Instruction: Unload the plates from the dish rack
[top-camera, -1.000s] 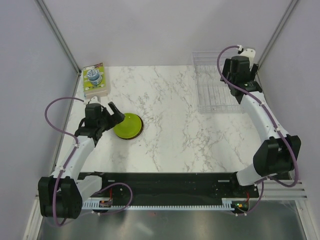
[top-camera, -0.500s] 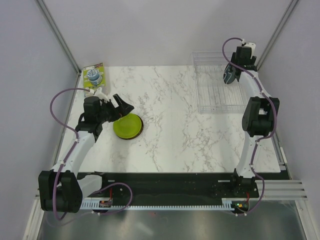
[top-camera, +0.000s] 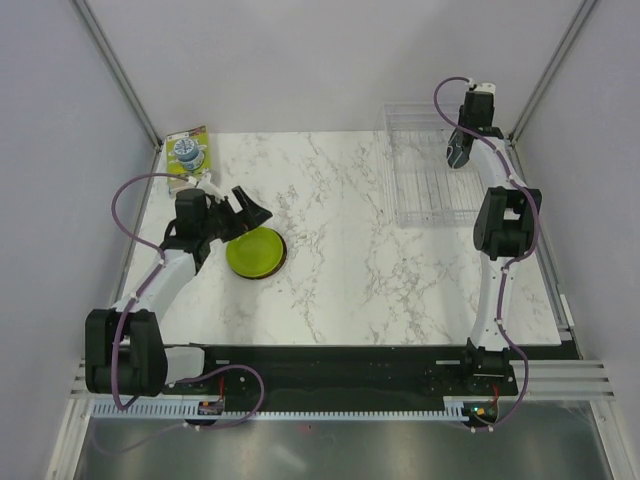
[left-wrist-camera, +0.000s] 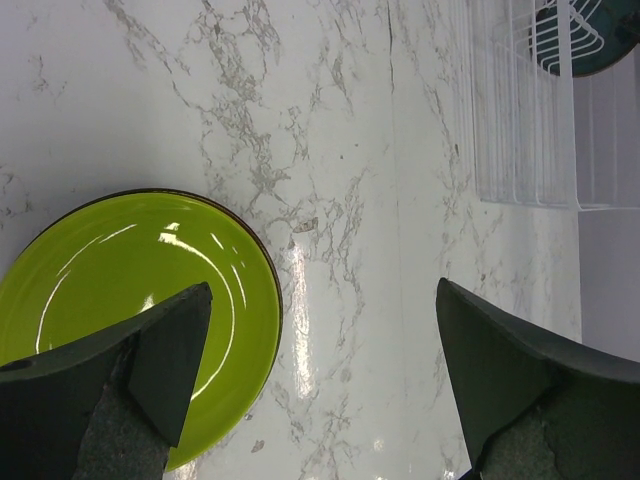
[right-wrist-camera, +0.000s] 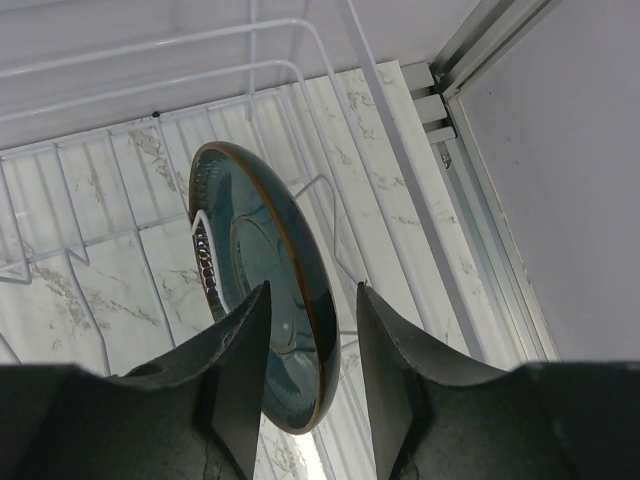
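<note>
Green plate (top-camera: 254, 252) is unloaded left, left gripper (left-wrist-camera: 322, 300) spread open. Racked teal plate (right-wrist-camera: 270, 290) is straddled by right gripper (right-wrist-camera: 312, 295), clamping unclear.

A white counter (top-camera: 340, 280) veined with grey marbling fills the scene. Plain pale lavender-grey walls rise from its far edge (top-camera: 330, 60), left edge (top-camera: 50, 200) and right edge (top-camera: 600, 200). Slim aluminium posts climb from the far left corner (top-camera: 115, 70) and the far right corner (top-camera: 550, 65). Along the near edge runs a black strip (top-camera: 340, 365), then a white slotted duct (top-camera: 330, 408) and dull sheet metal (top-camera: 330, 450). Soft overhead light leaves a bright glare streak (left-wrist-camera: 300, 290) on the counter.
</note>
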